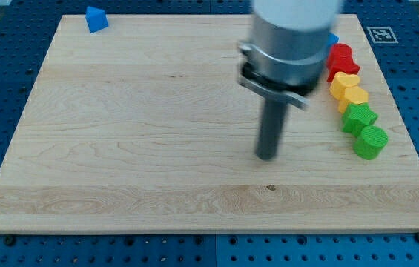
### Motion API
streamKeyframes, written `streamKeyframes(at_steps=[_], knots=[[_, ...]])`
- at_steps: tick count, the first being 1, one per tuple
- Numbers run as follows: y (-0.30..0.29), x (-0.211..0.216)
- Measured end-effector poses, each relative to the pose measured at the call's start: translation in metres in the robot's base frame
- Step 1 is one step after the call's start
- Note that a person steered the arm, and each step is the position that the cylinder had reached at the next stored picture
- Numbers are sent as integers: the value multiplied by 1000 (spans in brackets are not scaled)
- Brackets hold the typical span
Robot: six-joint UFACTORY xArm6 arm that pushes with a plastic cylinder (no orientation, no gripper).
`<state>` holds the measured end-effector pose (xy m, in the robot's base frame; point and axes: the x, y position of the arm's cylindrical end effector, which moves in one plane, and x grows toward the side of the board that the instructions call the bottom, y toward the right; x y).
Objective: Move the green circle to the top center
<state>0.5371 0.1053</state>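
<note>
One broad, pale wooden board (120,133) fills nearly the whole view, and I place everything against it. Next in size is the grey cylindrical arm housing (287,44) near the board's top edge, right of centre; from it a dark rod drops to my tip (267,156), which is moving fast just over bare wood a little right of the board's middle and low of it. No fingers or jaws exist on this rod, so nothing is gripped; the tip touches no block. Along the board's right edge runs a line of small blocks: a red block (340,59) highest, a yellow block (348,89) below it, a green angular block (358,117), then the green circle (371,141) lowest, touching its green neighbour. A blue sliver (333,38) peeks out beside the housing, and a small blue block (96,18) sits at the board's top-left corner. By my reading the task is unstarted: the green circle lies well apart from the top centre, and my tip has yet to reach it. Being round, it shows no long axis or heading, standing flat on the wood.
</note>
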Motion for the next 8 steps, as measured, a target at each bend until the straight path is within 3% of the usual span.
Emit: streamKeyframes(at_steps=[1,2,3,8], knots=[[76,42],[140,47],[158,26],[131,-10]])
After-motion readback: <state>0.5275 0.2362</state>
